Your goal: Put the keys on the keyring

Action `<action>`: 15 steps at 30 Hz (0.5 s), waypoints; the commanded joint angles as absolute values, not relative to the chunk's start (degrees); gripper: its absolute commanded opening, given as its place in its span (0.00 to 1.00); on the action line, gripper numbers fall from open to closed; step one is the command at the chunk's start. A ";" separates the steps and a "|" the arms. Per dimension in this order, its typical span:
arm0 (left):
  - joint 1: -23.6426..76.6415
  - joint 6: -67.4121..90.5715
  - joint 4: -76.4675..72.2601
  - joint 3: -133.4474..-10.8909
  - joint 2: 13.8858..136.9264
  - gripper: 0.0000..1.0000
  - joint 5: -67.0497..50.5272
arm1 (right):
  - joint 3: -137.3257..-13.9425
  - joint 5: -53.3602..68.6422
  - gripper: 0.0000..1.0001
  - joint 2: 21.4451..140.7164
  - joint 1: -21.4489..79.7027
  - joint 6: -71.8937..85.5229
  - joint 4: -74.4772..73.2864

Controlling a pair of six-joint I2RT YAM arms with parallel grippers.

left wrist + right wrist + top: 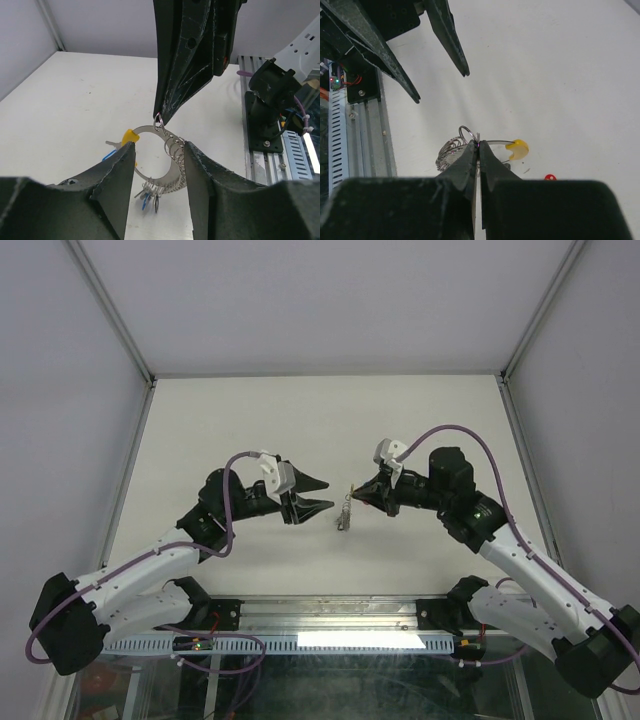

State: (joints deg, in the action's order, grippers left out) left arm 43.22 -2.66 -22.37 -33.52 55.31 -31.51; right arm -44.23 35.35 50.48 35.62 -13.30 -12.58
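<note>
The keyring (145, 129) hangs upright from my right gripper (478, 145), which is shut on its top edge. It is a flat silvery band with a yellow end piece (519, 148) and several small wire rings (176, 150) strung along it. A few keys (148, 192) with blue and black tags dangle at its bottom. Another blue-tagged key (111, 149) shows behind the yellow piece. A red spot is on the right gripper's finger. My left gripper (160, 146) is open and empty, just left of the keyring (345, 512), its fingers either side of the ring in its wrist view.
The white table (300, 420) has grey walls at the back and both sides. A metal rail (330, 625) with the arm bases runs along the near edge. The right gripper's black fingers (185, 60) fill the top of the left wrist view.
</note>
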 commanded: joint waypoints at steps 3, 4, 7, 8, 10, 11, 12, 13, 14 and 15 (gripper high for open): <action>45.49 -5.68 -25.84 -37.18 57.52 0.37 -30.77 | -44.46 36.52 0.00 48.76 36.37 -13.75 -5.18; 46.02 -5.64 -25.91 -37.52 58.01 0.37 -30.84 | -44.42 36.22 0.00 48.63 36.51 -13.72 -5.06; 47.42 -5.80 -25.95 -38.05 59.47 0.38 -30.40 | -44.38 35.68 0.00 48.48 36.99 -13.56 -5.01; 47.95 -5.80 -26.00 -38.24 59.96 0.38 -30.17 | -44.38 35.50 0.00 48.43 37.07 -13.47 -4.93; 48.72 -5.80 -26.10 -38.61 60.64 0.38 -29.66 | -44.26 35.25 0.00 48.30 37.32 -13.37 -4.79; 49.04 -5.88 -26.22 -38.77 60.98 0.37 -29.41 | -44.22 35.17 0.00 48.25 37.43 -13.36 -4.71; 49.36 -5.89 -26.32 -38.86 61.26 0.36 -29.13 | -44.09 35.10 0.00 48.25 37.59 -13.32 -4.60; 49.60 -5.97 -26.44 -38.96 61.52 0.35 -28.71 | -44.08 35.11 0.00 48.24 37.70 -13.28 -4.58; 49.75 -6.06 -26.45 -39.04 61.71 0.32 -28.28 | -44.04 35.07 0.00 48.21 37.79 -13.27 -4.62; 49.82 -6.06 -26.43 -39.21 61.96 0.29 -27.89 | -44.02 35.02 0.00 48.18 37.87 -13.27 -4.64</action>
State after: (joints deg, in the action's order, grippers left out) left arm 48.88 -4.60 -22.79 -36.38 61.52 -29.85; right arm -43.81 35.20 49.58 37.32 -13.39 -9.39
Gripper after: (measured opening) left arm 0.335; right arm 0.009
